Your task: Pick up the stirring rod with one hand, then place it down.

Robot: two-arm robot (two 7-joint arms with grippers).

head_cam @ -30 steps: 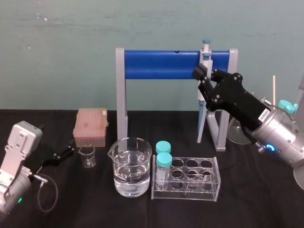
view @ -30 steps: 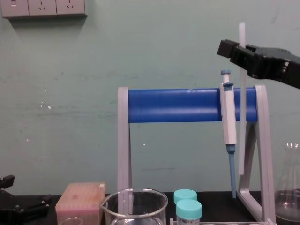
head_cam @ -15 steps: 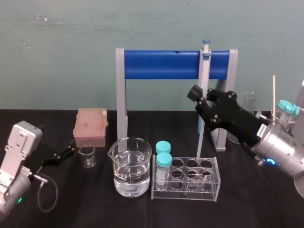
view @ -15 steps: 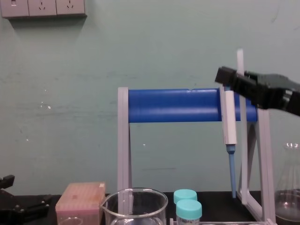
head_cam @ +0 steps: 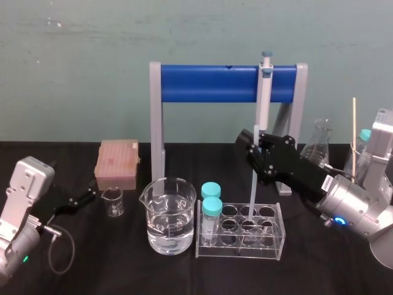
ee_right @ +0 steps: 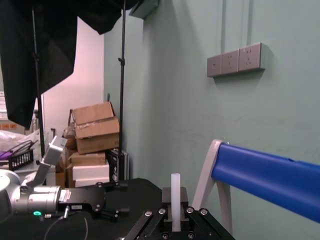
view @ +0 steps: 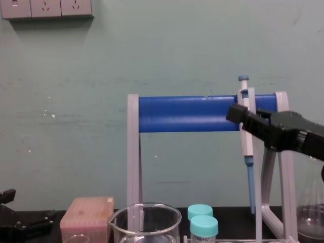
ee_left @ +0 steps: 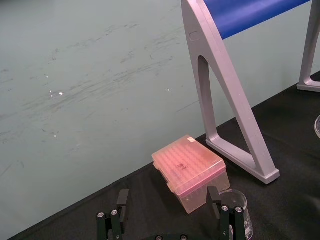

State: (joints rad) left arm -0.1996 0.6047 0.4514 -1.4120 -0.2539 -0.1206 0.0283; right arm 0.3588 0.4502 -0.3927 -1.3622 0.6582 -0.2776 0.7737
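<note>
Jaws of the right gripper are clamped on the stirring rod, which stands nearly upright. Since half a second ago the gripper has sunk towards 6 o'clock, below the pipette stand's blue bar, and the rod's lower end now reaches the test-tube rack (at 3 o'clock from the beaker). The left gripper is parked at 9 o'clock, jaws apart.
</note>
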